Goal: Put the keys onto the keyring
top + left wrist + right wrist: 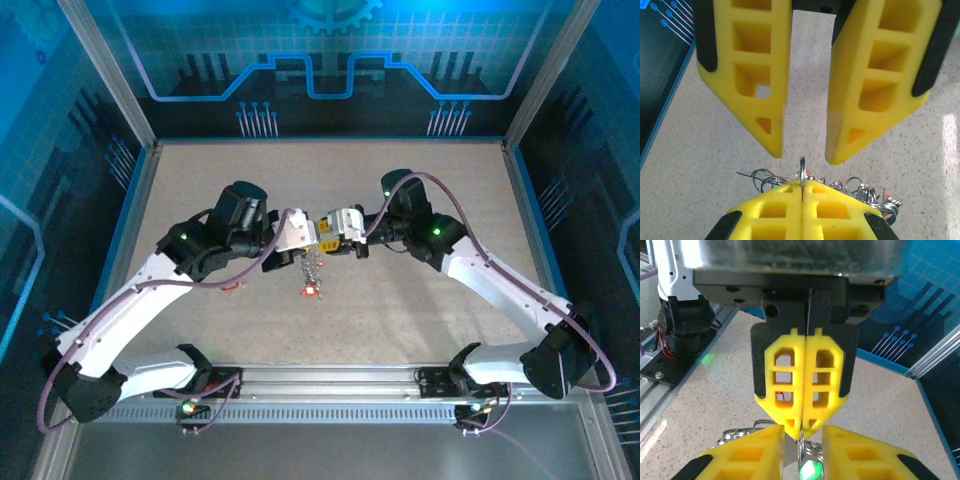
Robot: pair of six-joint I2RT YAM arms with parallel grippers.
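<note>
Beige speckled tabletop (371, 177), blue circuit-print walls (200, 40)

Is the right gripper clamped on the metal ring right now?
No: the left wrist view shows the right gripper open, its fingertips apart, while the shut left gripper pinches the ring.
</note>
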